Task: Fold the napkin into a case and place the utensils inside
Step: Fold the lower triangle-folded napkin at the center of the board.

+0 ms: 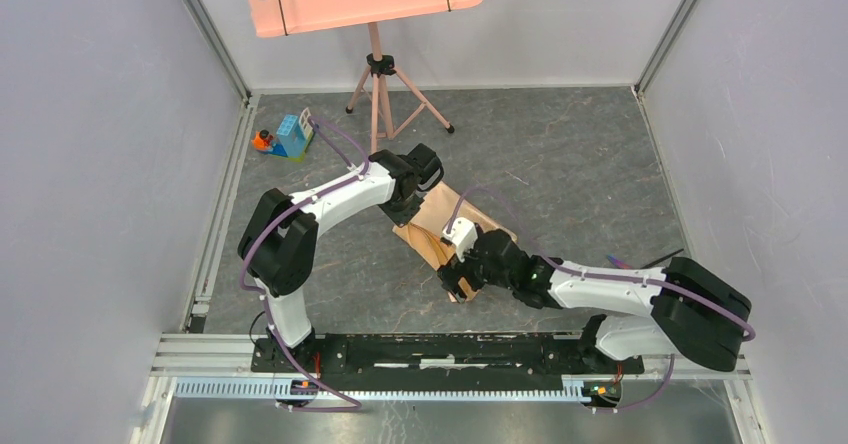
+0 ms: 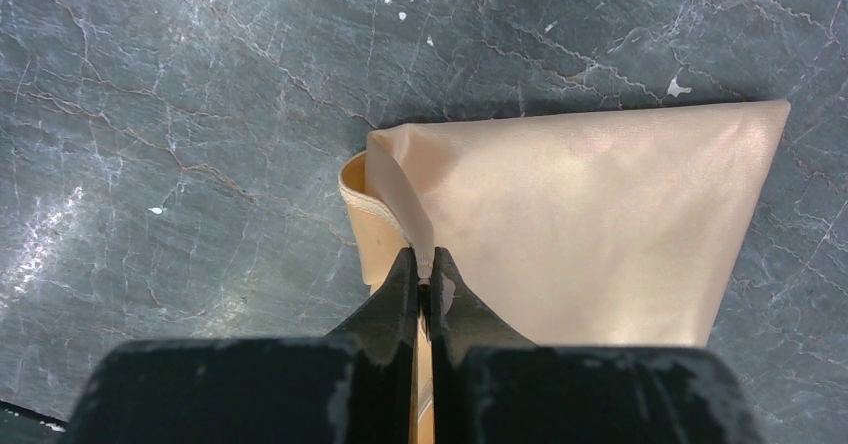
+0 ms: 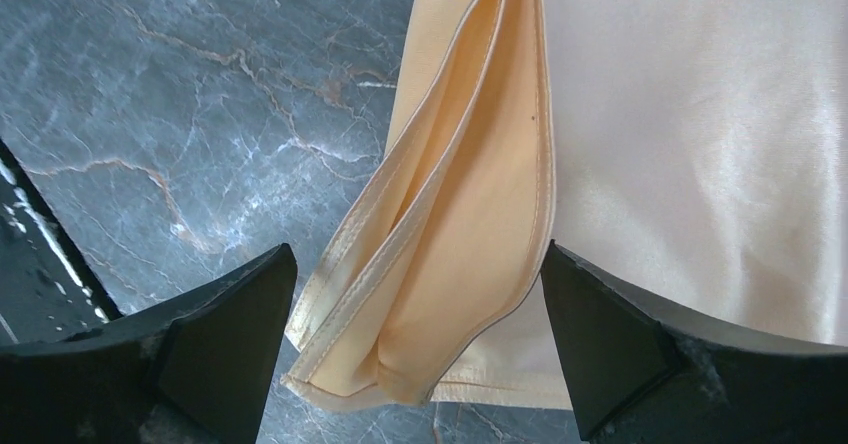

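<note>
At 10 o'clock on the table (image 1: 580,164), well apart from the work, sit the toy blocks (image 1: 288,136); ignore them. Further right, your left gripper (image 1: 405,209) is at the 10 o'clock end of the napkin (image 1: 445,226). The left wrist view shows its jaws pressed together on a thin raised ridge of the satin, with a loose loop of cloth bulging just to one side. The napkin lies folded into a flat tapered wedge near the table centre, not yet a finished case. At its 5 o'clock end your right gripper (image 1: 462,279) stands with jaws spread wide and holds nothing; in the right wrist view the fingers (image 3: 230,324) straddle the stacked hemmed edges without touching them. A slim dark sliver (image 1: 665,256) at 3 o'clock, beside the right arm, may be the utensils; too small to confirm. Risks, as judged: only one pinch holds the cloth, and satin is slick, so any pull from the left may drag the whole wedge across the table rather than tension it. The hemmed layers at the near corner are already fanning apart; unrestrained, they could splay further and lose the pocket. If you close the right jaws as they stand, you may catch only some layers and skew the fold.
</note>
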